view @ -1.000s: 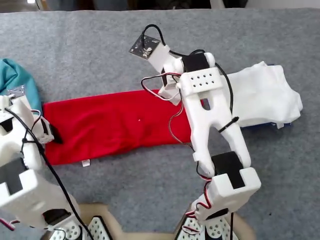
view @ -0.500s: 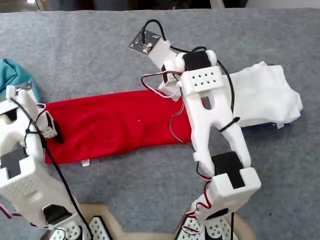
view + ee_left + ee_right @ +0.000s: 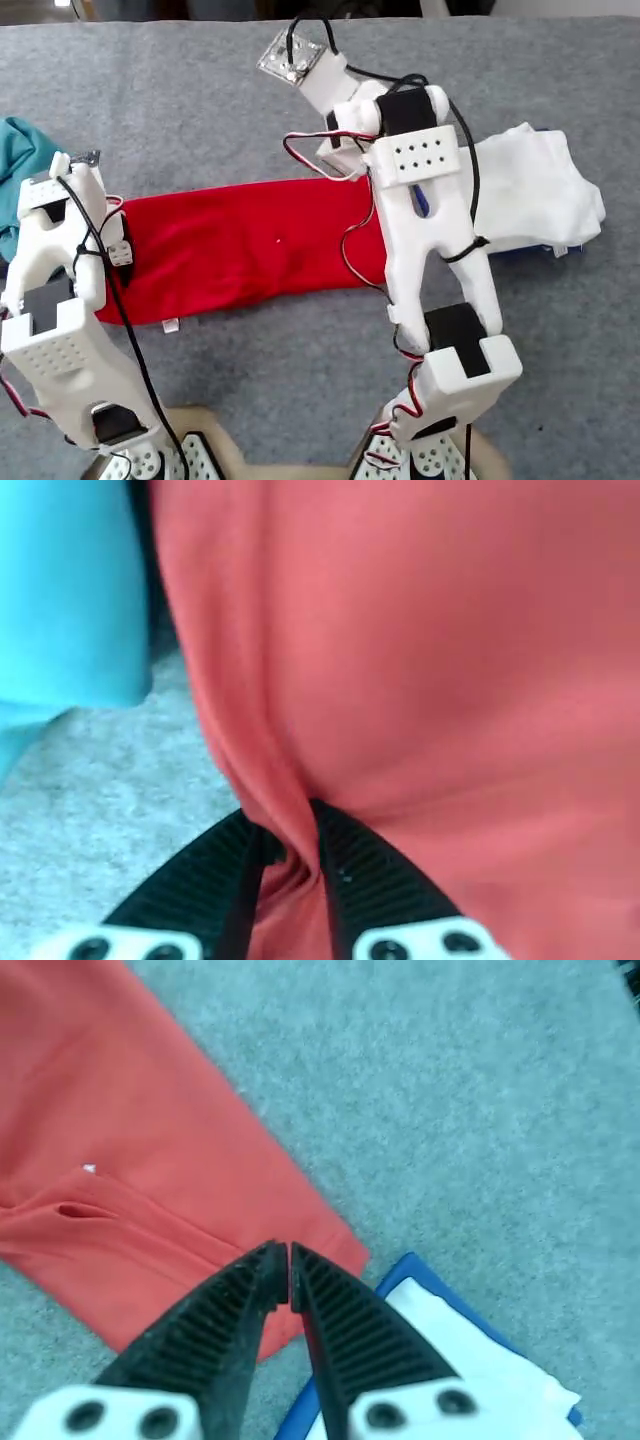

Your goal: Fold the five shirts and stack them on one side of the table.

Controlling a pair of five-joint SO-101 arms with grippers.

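Note:
A red shirt [image 3: 240,245], folded into a long strip, lies across the middle of the grey table [image 3: 180,110]. My left gripper [image 3: 290,825] is shut on a pinched fold of the red shirt [image 3: 420,660] at its left end, where the left gripper [image 3: 115,265] stands in the high view. My right gripper [image 3: 288,1252] is shut with nothing in it, hovering over the red shirt's [image 3: 130,1190] right end near the right gripper [image 3: 338,155] in the high view. A white shirt [image 3: 530,190] lies folded on a blue one [image 3: 530,250] at the right.
A teal shirt [image 3: 25,155] lies bunched at the table's far left edge, and teal cloth [image 3: 65,590] lies close beside my left gripper. The right arm [image 3: 430,230] spans the red shirt's right end. Bare grey table lies behind and in front of the shirt.
My left arm has swung to the right and farther over the red shirt's left end, drawing that end slightly inward. The right arm has shifted a little toward the table's back.

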